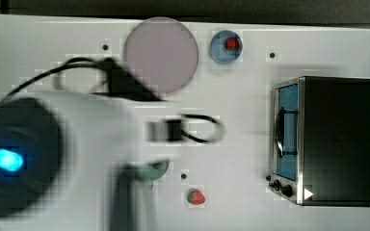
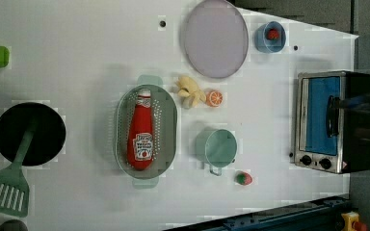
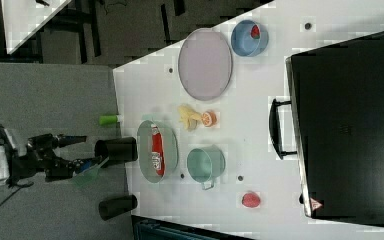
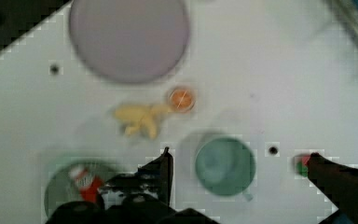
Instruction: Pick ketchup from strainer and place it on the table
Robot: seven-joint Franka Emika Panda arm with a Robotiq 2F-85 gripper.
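Nothing of the task is seen done: on the table [image 2: 77, 48] the strainer [image 2: 168, 120] holds the ketchup [image 2: 141, 130] lying inside, ungrasped, while the gripper [image 4: 237, 163] is held high, wide open and empty.

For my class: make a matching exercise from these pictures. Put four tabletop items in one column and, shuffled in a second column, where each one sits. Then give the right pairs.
Items:
1. ketchup
2. strawberry
3. orange slice
4. spatula

Places:
A. in the blue bowl
B. beside the banana, on the table
C. lying in the strainer
D. its handle standing down inside the black holder

Pairs: 1-C, 2-A, 3-B, 4-D
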